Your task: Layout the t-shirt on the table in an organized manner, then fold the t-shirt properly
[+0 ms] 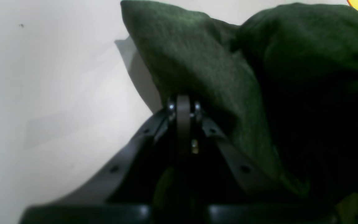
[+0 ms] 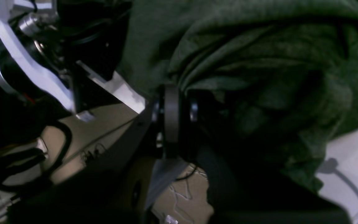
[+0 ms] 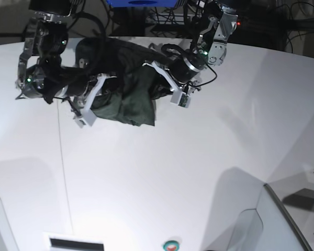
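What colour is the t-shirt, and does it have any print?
Plain dark green t-shirt, no print visible; clearest in the left wrist view.

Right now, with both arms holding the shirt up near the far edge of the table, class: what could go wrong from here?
1. The t-shirt hangs bunched between the two arms; lowered like this, it may land crumpled.
2. The left end effector pinches only a fold, so the fabric might slip free.
3. The cloth hangs close to the far edge of the table and could drape over it.
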Tool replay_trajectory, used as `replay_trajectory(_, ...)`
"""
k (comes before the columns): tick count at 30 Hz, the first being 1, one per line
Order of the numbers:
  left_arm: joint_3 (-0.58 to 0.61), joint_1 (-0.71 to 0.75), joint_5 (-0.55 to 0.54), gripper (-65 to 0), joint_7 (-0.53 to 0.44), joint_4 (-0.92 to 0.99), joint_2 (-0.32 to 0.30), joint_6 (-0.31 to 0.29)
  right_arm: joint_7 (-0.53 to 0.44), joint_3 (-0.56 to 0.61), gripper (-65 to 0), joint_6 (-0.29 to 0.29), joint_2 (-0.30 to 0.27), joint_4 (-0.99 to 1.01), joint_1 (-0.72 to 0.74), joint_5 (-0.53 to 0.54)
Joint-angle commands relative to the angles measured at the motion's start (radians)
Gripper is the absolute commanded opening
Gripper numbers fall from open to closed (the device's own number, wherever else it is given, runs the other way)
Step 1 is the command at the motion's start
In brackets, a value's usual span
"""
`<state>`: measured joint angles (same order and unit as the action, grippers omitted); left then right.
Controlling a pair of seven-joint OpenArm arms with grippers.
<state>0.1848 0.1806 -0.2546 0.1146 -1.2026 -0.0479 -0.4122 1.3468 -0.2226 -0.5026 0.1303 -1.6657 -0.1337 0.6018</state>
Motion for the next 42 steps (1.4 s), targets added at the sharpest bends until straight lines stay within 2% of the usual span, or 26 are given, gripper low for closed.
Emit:
replay_trajectory(1, 0.003, -0.003, -0.009, -65.0, -0.023, -0.012, 0.004, -0.011, -0.025, 0.015, -64.4, 0.012, 0.004, -0.014, 0.015, 0.031)
replay_trajectory(5, 0.04, -0.003, -0.009, -65.0, -0.023, -0.012, 0.0, -0.011, -0.071, 0.042, -64.4, 0.017, 0.002, 0.025, 0.042, 0.031)
replay_trajectory(12, 0.038, -0.003, -0.009, -65.0, -0.023, -0.018, 0.001, -0.011, -0.073, 0.13, -64.4, 0.023, -0.002, 0.083, 0.09, 0.025)
replay_trajectory(16, 0.028, -0.002, -0.009, -65.0, -0.023, -0.023, -0.004, -0.011, -0.074, 0.134, -63.5, 0.104, -0.004, 0.098, 0.092, 0.028)
replay_trajectory(18, 0.014, 0.003, -0.013, -65.0, -0.023, -0.044, -0.01, -0.011, -0.074, 0.134, -57.8, 0.111, -0.004, 0.126, 0.095, 0.03)
replay_trajectory(20, -0.034, 0.027, -0.015, -65.0, -0.022, -0.087, -0.02, -0.011, -0.076, 0.134, -46.4, 0.111, -0.005, 0.151, 0.095, 0.03)
replay_trajectory(23, -0.104, 0.044, -0.01, -65.0, 0.021, -0.156, -0.028, -0.011, -0.077, 0.137, -34.4, 0.111, -0.017, 0.152, 0.096, 0.03)
replay_trajectory(26, -0.195, 0.063, -0.01, -65.0, 0.11, -0.227, -0.056, -0.011, -0.066, 0.139, -32.3, 0.111, -0.017, 0.146, 0.107, 0.03)
replay_trajectory(29, -0.281, 0.102, -0.009, -65.0, 0.125, -0.273, -0.1, -0.011, -0.065, 0.141, -32.3, 0.112, -0.024, 0.088, 0.107, 0.03)
replay_trajectory(32, -0.348, 0.141, -0.009, -65.0, 0.125, -0.291, -0.148, -0.011, -0.045, 0.142, -32.3, 0.114, -0.065, -0.012, 0.093, 0.025)
replay_trajectory(35, -0.426, 0.202, -0.015, -65.0, 0.122, -0.296, -0.198, -0.015, -0.054, 0.13, -32.7, 0.117, -0.143, -0.166, 0.041, 0.023)
replay_trajectory(38, -0.519, 0.257, -0.015, -65.0, 0.121, -0.288, -0.228, -0.018, -0.108, 0.087, -32.3, 0.115, -0.205, -0.176, -0.005, 0.027)
replay_trajectory(42, -0.644, 0.307, -0.015, -65.0, 0.121, -0.293, -0.232, -0.119, -0.18, 0.084, -32.3, 0.109, -0.243, -0.063, -0.014, 0.025)
